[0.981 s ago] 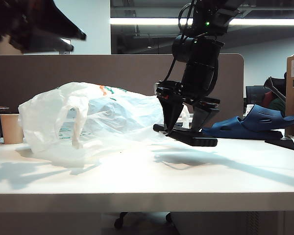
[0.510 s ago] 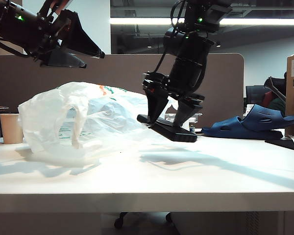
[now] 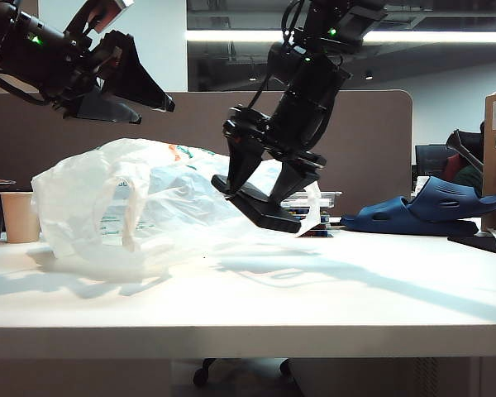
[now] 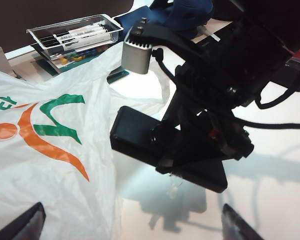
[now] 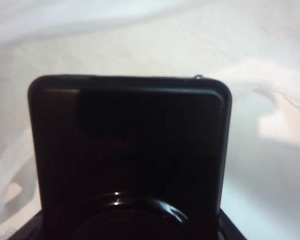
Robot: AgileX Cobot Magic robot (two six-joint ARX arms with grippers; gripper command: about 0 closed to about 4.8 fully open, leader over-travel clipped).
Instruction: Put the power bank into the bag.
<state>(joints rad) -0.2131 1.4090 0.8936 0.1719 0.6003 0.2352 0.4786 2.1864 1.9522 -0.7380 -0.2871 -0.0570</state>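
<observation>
White plastic, the bag (image 3: 140, 203) lies slumped on the table (image 3: 314, 289), and your right gripper (image 3: 260, 178) has swung the power bank (image 3: 260, 208) from level beside it to nose-down in the air by its right end (jaws clamped across the slab). Your left gripper (image 3: 120, 78) has come in from the upper left and hangs above the bag, jaws spread wide and empty. You'll likely need it to lift the mouth, since no opening shows yet.
</observation>
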